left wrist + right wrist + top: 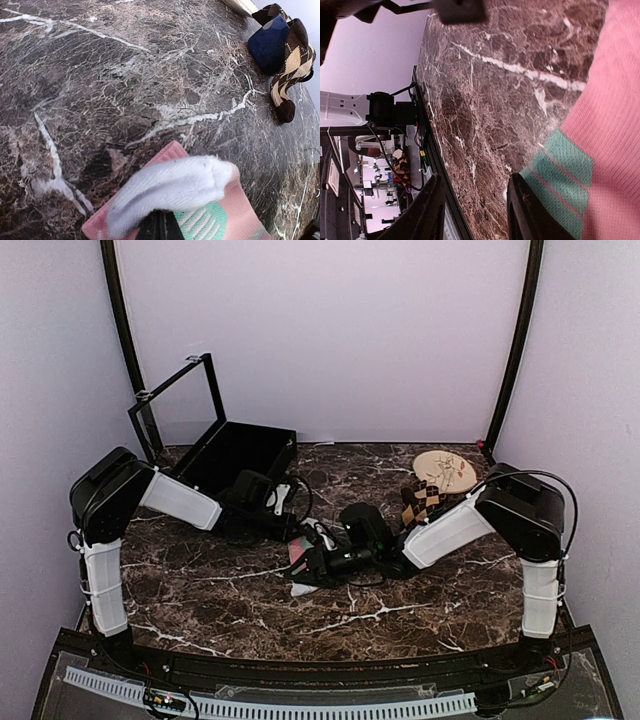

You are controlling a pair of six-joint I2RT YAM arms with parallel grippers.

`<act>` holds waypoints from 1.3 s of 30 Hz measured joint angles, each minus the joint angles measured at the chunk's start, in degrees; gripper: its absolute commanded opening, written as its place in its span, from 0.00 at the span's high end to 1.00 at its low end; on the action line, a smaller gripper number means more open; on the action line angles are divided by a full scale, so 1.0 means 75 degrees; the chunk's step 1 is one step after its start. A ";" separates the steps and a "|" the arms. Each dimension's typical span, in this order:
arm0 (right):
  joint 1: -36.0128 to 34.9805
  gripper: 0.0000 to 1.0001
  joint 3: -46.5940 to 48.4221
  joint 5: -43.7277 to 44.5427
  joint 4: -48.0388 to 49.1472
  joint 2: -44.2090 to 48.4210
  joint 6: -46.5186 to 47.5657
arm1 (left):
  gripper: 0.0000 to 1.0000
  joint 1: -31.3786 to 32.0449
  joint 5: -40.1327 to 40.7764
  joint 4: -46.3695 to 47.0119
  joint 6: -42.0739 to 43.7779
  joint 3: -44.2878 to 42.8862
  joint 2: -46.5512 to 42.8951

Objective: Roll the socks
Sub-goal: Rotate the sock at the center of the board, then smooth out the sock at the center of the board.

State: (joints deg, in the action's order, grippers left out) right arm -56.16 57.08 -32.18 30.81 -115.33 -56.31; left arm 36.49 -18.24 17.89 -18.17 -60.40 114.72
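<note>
The drawing on the round plate (447, 471) was too small for me to read. My left claw (160, 222) was pinched together on the pale ribbed toe of the pink sock (240, 212), a pink knit with green striped patches, lying mid-way across the marble table (125, 75). My right claw (476, 205) stood apart just beside that sock. The argyle sock (295, 60), dark with tan diamonds, was draped over the blue mug (267, 45).

Before the pink sock (300, 553) the table (220, 592) is free; behind it stand a black box (236, 454), leftward, and a mug (267, 46), rightward.
</note>
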 measured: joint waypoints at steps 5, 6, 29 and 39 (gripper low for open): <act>-0.0015 0.61 -0.0169 -0.0303 0.0431 -0.0504 -0.0425 | 1.00 -0.0003 -0.0035 -0.0058 0.0029 -0.0044 0.0012; -0.0012 0.61 -0.0172 -0.0338 0.0527 -0.0542 -0.0495 | 1.00 0.0000 -0.0044 -0.0058 0.0032 -0.0044 0.0012; -0.0239 0.50 0.0860 0.1291 -0.3716 0.1093 0.2448 | 1.00 -0.0032 -0.0391 -0.0775 0.0962 -0.0542 0.0157; -0.0627 0.43 0.1399 0.4010 -0.5954 0.1679 0.5563 | 1.00 -0.0204 -0.1367 -0.1393 0.1731 -0.1102 0.0478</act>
State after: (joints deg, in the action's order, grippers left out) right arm -60.86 67.57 -2.11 -13.85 -102.74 -14.59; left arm 34.96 -28.49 7.44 -5.19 -68.66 118.30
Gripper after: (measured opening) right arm 0.554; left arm 0.008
